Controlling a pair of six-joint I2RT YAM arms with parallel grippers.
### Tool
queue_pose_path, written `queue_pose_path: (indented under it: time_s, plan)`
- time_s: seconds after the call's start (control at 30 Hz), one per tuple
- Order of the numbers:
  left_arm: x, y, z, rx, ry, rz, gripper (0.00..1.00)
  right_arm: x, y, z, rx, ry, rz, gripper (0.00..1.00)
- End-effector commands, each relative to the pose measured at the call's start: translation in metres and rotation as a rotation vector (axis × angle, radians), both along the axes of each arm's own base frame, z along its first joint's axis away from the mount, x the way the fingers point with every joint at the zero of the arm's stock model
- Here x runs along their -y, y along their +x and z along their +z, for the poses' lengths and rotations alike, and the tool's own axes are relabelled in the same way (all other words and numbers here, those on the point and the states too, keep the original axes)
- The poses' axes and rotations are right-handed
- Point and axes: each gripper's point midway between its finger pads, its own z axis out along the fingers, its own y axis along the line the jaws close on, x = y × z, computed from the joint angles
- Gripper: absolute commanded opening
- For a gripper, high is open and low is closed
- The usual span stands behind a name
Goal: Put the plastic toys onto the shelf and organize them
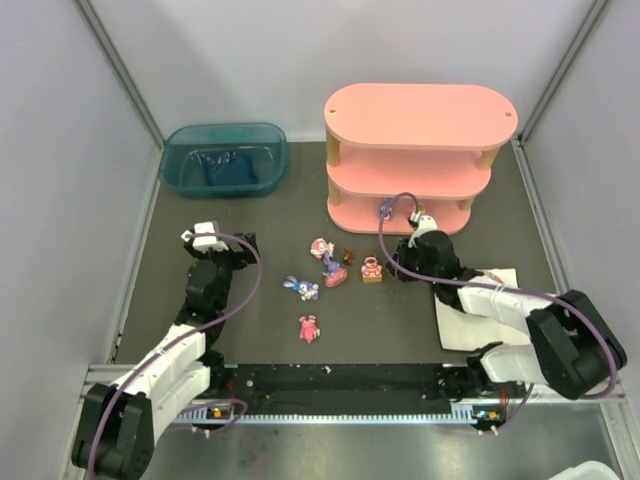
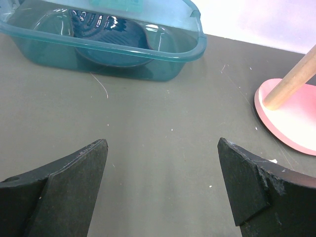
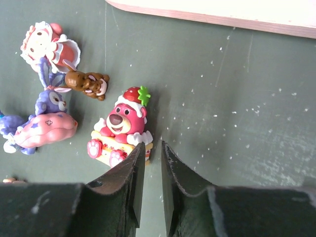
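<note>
The pink three-tier shelf (image 1: 420,110) stands at the back right. Several tiny toys lie in front of it: a pink bear on a cake (image 1: 372,269), a white-pink figure (image 1: 320,246), a small brown one (image 1: 347,256), a purple bunny (image 1: 333,272), a blue bunny (image 1: 302,288) and a pink figurine (image 1: 309,328). My right gripper (image 3: 153,148) is nearly shut and empty. It is low over the mat, its fingers just to the right of the bear (image 3: 121,126). My left gripper (image 2: 163,148) is open and empty over bare mat.
A teal bin (image 1: 225,158) with a dark blue item inside stands at the back left, also in the left wrist view (image 2: 108,39). A white sheet (image 1: 470,310) lies under my right arm. Grey walls enclose the dark mat. The shelf's bottom board and a post (image 2: 291,116) show at the right.
</note>
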Motion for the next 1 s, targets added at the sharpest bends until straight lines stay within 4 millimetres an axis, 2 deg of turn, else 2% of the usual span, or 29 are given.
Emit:
queue_pose_path:
  time_s: [0.0, 0.07, 0.2, 0.37, 0.47, 0.53, 0.57, 0.63, 0.67, 0.83, 0.97]
  plan:
    - [0.001, 0.002, 0.015, 0.055, -0.026, -0.002, 0.99, 0.011, -0.004, 0.014, 0.026, -0.030, -0.052, 0.23]
    - [0.001, 0.002, 0.015, 0.055, -0.026, 0.000, 0.99, 0.015, -0.001, 0.027, 0.058, -0.040, -0.067, 0.28]
    - [0.001, 0.002, 0.015, 0.052, -0.025, 0.000, 0.99, 0.006, 0.000, 0.045, 0.062, -0.031, -0.017, 0.54]
    - [0.001, 0.002, 0.014, 0.051, -0.026, 0.002, 0.99, -0.008, -0.003, 0.054, 0.040, -0.063, 0.022, 0.68]
    - [0.000, 0.002, 0.014, 0.052, -0.025, 0.003, 0.99, -0.023, -0.003, 0.057, 0.038, -0.095, 0.035, 0.72]
    - [0.001, 0.002, 0.015, 0.052, -0.025, 0.001, 0.99, -0.025, -0.002, 0.047, 0.007, -0.146, 0.028, 0.72]
    - [0.001, 0.002, 0.015, 0.052, -0.025, 0.003, 0.99, -0.032, 0.000, 0.051, 0.010, -0.147, 0.035, 0.72]
    - [0.000, 0.002, 0.014, 0.051, -0.026, 0.005, 0.99, -0.031, 0.001, 0.039, -0.027, -0.191, 0.017, 0.72]
    - [0.000, 0.002, 0.014, 0.049, -0.027, 0.005, 0.99, -0.033, 0.005, 0.041, -0.033, -0.185, -0.001, 0.73]
    - [0.000, 0.002, 0.014, 0.049, -0.027, 0.006, 0.99, -0.030, 0.011, 0.025, -0.082, -0.249, -0.029, 0.73]
    - [0.000, 0.003, 0.014, 0.046, -0.026, 0.006, 0.99, -0.033, 0.016, 0.024, -0.092, -0.265, -0.030, 0.74]
